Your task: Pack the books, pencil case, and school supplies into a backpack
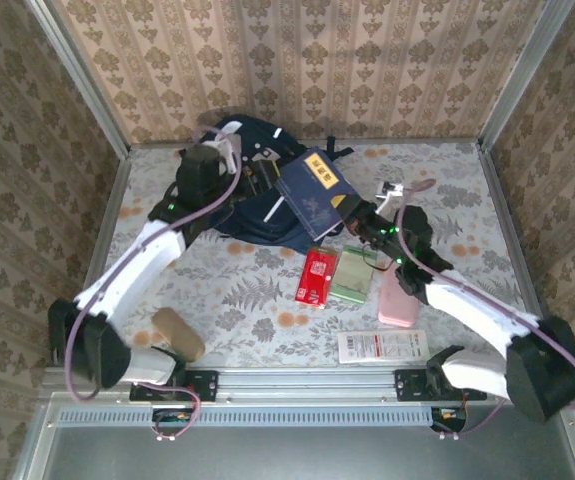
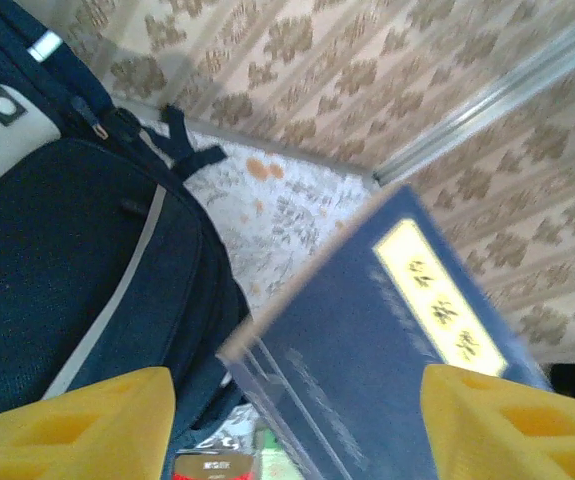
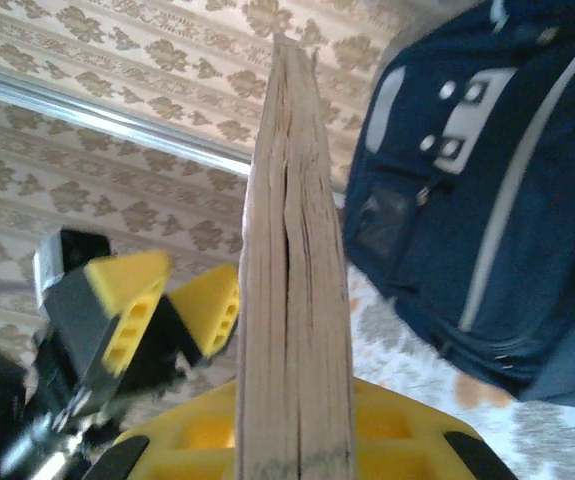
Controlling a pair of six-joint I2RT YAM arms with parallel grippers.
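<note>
Right wrist view: the right pincer (image 3: 292, 435) is clamped on the large dark blue book (image 3: 292, 250), with a yellow finger against each cover and both fingers cut off by the bottom edge. The book's tan page edge faces the lens and runs from six o'clock up to twelve, so the covers are hidden. At eight o'clock of it is the left pincer (image 3: 172, 300), slightly blurred, its yellow fingers parted. At two o'clock the backpack (image 3: 477, 200) is cropped by the frame.

In the left wrist view the fingers (image 2: 77, 425) stand wide apart with nothing gripped. Beyond them the book's blurred cover carries a yellow title label running from eleven to five o'clock.

From the top external view the book is tilted over the backpack's right side at twelve o'clock of the bench (image 1: 247, 300). Whether the two touch I cannot tell. At five o'clock of the book lie the red packet (image 1: 316, 277) and pale green packet (image 1: 350, 275) side by side. Next comes the pink pencil case (image 1: 397, 305), partly under the right arm, and nearest is the long white packet (image 1: 382, 347), lengthwise from nine to three.
</note>
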